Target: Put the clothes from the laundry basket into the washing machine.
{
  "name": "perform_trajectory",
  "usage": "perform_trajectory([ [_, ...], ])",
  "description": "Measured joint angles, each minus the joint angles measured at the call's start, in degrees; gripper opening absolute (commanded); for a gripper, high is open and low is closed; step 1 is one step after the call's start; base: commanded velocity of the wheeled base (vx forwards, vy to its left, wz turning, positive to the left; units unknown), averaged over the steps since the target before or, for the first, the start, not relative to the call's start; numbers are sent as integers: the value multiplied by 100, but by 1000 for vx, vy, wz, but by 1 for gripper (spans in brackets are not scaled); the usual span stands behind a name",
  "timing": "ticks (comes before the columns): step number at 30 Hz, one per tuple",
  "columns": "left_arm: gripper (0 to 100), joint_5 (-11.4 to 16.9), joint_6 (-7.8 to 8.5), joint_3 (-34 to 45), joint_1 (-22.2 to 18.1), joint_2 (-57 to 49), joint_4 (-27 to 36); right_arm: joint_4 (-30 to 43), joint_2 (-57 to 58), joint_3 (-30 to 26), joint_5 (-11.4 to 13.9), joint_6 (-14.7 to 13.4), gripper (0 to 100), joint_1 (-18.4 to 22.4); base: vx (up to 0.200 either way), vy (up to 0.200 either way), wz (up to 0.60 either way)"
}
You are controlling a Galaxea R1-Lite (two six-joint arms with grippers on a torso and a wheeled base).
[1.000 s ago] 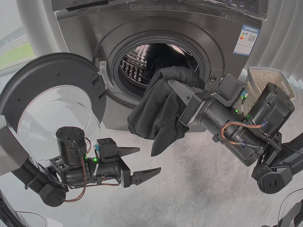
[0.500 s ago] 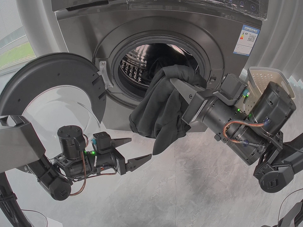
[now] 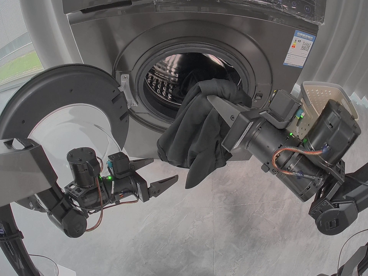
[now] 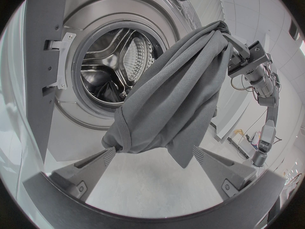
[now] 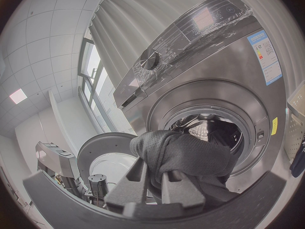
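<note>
Right gripper (image 3: 210, 97) was clamped shut on the dark grey shirt (image 3: 195, 135). We saw the shirt hanging free in front of the washing machine (image 3: 184, 27) drum opening. Another dark garment (image 4: 108, 92) lay inside the drum. Left gripper (image 3: 164, 169) was spread wide and held nothing, low beside the open door (image 3: 61, 89). The laundry basket (image 3: 326, 92) stood to the machine's right.
</note>
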State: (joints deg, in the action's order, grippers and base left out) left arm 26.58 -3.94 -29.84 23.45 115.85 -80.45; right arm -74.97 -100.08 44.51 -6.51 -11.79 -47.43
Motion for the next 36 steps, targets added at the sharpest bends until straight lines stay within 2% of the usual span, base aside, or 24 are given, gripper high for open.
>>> perform_trajectory([
  [6,100,16,-40,-235,41,179,-21,-2,-2,-16,0,7,0,-28,0,0,0],
  [10,100,24,-229,-367,74,251,-38,-7,-7,-20,0,11,0,-35,0,0,0],
  [13,100,30,-284,-478,105,295,-43,-16,-7,-30,0,11,0,-35,0,0,0],
  [28,100,-15,-293,-955,83,700,-210,-16,-11,-33,2,18,0,-50,0,0,0],
  [36,100,-176,-295,-1279,49,1001,-322,-7,-13,-38,0,24,0,-55,0,0,0],
])
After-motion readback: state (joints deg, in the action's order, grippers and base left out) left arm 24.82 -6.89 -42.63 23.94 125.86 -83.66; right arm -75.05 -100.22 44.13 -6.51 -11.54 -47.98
